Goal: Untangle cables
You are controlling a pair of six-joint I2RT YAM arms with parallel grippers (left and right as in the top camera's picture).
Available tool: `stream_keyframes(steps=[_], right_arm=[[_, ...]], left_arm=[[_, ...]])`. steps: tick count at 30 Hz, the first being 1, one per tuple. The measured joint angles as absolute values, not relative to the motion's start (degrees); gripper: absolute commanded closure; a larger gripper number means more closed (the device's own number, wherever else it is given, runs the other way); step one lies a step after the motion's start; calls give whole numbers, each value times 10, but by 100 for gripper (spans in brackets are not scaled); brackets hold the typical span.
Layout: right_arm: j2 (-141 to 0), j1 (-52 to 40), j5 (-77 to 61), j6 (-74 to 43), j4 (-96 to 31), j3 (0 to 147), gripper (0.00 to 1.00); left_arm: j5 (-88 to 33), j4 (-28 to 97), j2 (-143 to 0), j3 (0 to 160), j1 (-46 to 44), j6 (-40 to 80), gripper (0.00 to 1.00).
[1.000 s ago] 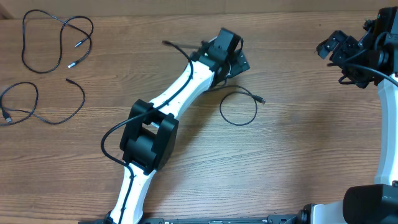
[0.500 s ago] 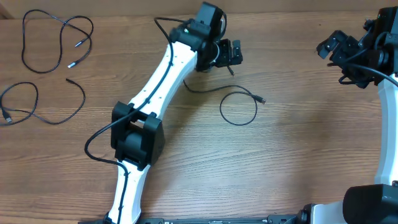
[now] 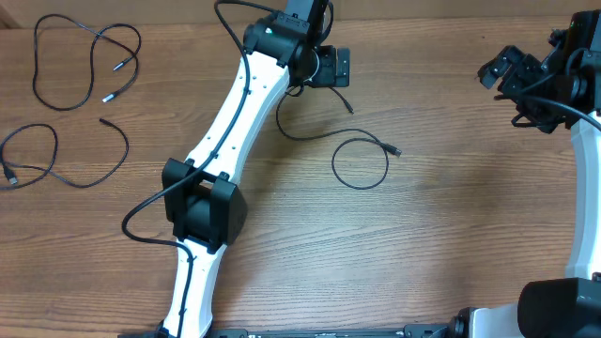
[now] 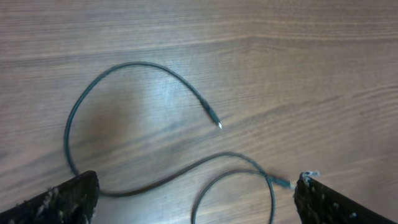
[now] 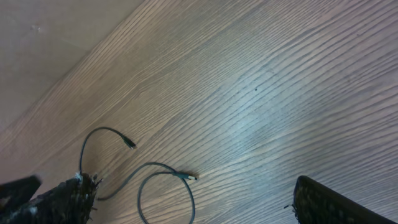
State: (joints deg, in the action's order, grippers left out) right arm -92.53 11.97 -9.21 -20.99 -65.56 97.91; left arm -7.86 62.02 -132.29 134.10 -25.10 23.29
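Note:
Three thin black cables lie apart on the wooden table. One cable (image 3: 360, 163) sits mid-table as a loop with a tail running up to a plug tip (image 3: 349, 108). In the left wrist view this cable (image 4: 124, 67) arcs across the wood below the camera. My left gripper (image 3: 336, 68) hovers open just beyond that tail near the far edge, its fingers (image 4: 68, 199) wide apart and empty. Two more cables (image 3: 84, 56) (image 3: 66, 160) rest at the far left. My right gripper (image 3: 498, 70) is open and empty at the far right, seeing the middle cable (image 5: 166, 185) from a distance.
The left arm (image 3: 225, 141) stretches diagonally from the near edge to the table's far edge, with its own thick black cable looping beside it. The right arm's base (image 3: 563, 305) stands at the near right corner.
The left gripper has moved up and left toward the far edge, away from the middle cable, uncovering its tail. The right arm has not moved.

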Motion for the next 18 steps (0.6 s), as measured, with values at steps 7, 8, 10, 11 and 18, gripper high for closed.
stream_keyframes(steps=[7,8,10,11,18], right_arm=[[-925,120,-92,-210,-656,979,0],[-925,120,-92,-210,-656,979,0],[-925,120,-92,-210,-656,979,0],[-925,120,-92,-210,-655,979,0],[-925,120,-92,-210,-656,979,0]], left_arm=[[-65,579,-1390,1335,-272,120,20],[-65,581,-1400,1334,-275,87,26],[-63,585,-1414,1331,-279,22,30],[-64,587,-1420,1328,-281,-23,29],[-70,587,-1425,1327,-289,-204,17]])
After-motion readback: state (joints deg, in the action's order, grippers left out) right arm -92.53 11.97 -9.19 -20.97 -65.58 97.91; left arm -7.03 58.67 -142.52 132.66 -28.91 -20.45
